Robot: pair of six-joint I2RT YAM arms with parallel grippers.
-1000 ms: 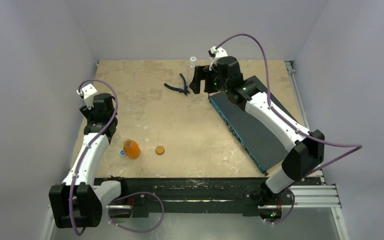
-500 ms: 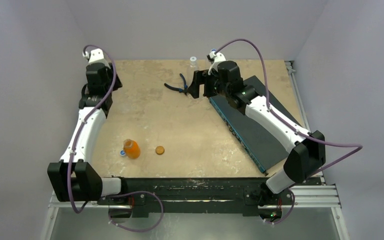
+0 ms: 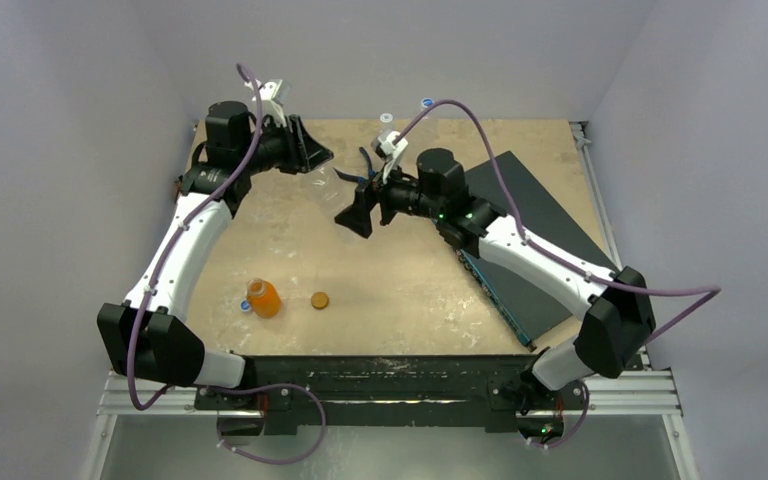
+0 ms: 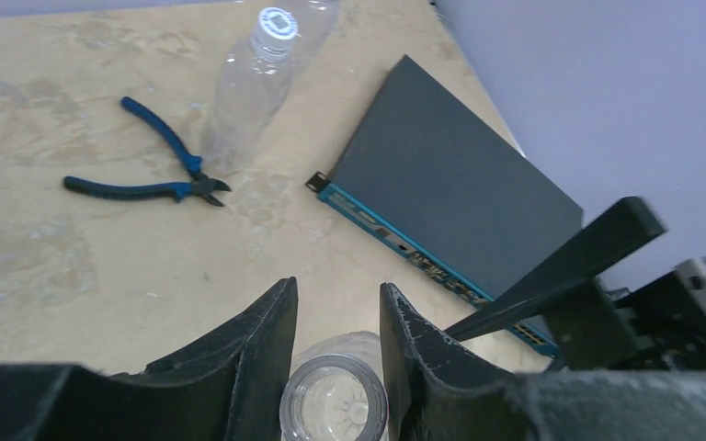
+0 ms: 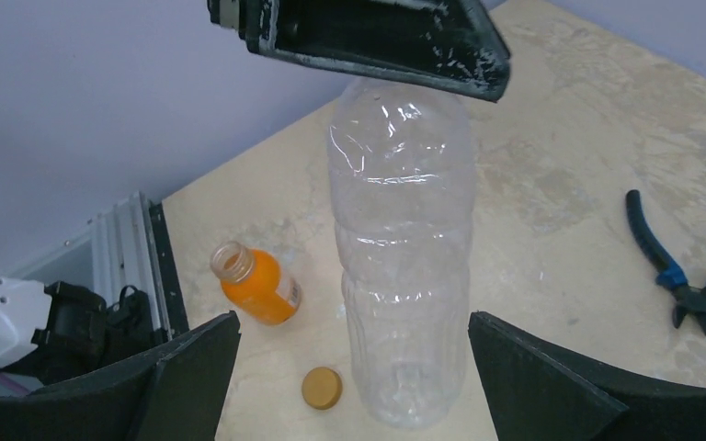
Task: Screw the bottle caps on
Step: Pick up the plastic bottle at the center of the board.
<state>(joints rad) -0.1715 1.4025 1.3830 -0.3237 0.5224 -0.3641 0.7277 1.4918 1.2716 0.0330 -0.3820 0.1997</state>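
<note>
One slip threatened: left fingers (image 4: 259, 354) gripped the clear bottle (image 5: 403, 276) by its neck only, so the released right fingers (image 5: 193, 378) could knock it loose.

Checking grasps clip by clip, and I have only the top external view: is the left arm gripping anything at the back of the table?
Observer: Yes. The left wrist view shows the left fingers shut around the top of a clear bottle, whose mouth has no cap.
Operator: And the right arm, is it on that bottle too?
Observer: No. In the right wrist view the right fingers stand wide open on either side of the upright bottle, apart from it.
</note>
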